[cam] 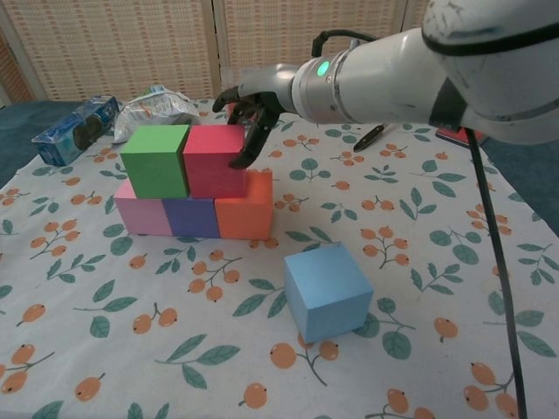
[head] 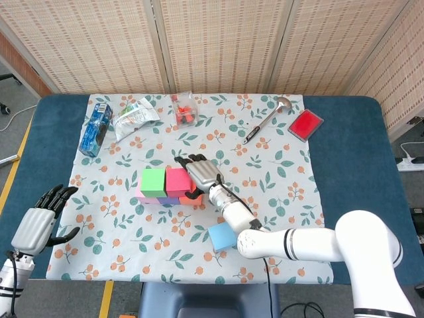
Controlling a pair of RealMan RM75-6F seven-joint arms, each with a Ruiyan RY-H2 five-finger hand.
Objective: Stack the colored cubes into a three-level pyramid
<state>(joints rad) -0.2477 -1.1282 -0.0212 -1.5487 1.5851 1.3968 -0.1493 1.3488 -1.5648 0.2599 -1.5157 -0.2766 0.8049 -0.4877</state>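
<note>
A two-level stack stands mid-table: a pink cube [cam: 144,216], a purple cube [cam: 194,218] and an orange cube [cam: 247,208] in a row, with a green cube [cam: 155,160] and a red cube [cam: 212,161] on top. My right hand [cam: 258,105] reaches over the red cube's far right corner, with fingertips [cam: 240,160] on its right face. A light blue cube [cam: 326,291] lies alone on the cloth, nearer to me. My left hand [head: 40,222] hangs off the table's front left, fingers apart and holding nothing.
At the back of the floral cloth [head: 278,199] lie a blue snack pack [head: 96,128], a crinkled bag [head: 136,114], a small packet with red contents [head: 184,110], a ladle [head: 265,119] and a red flat box [head: 305,124]. My right forearm [head: 291,244] crosses the front edge.
</note>
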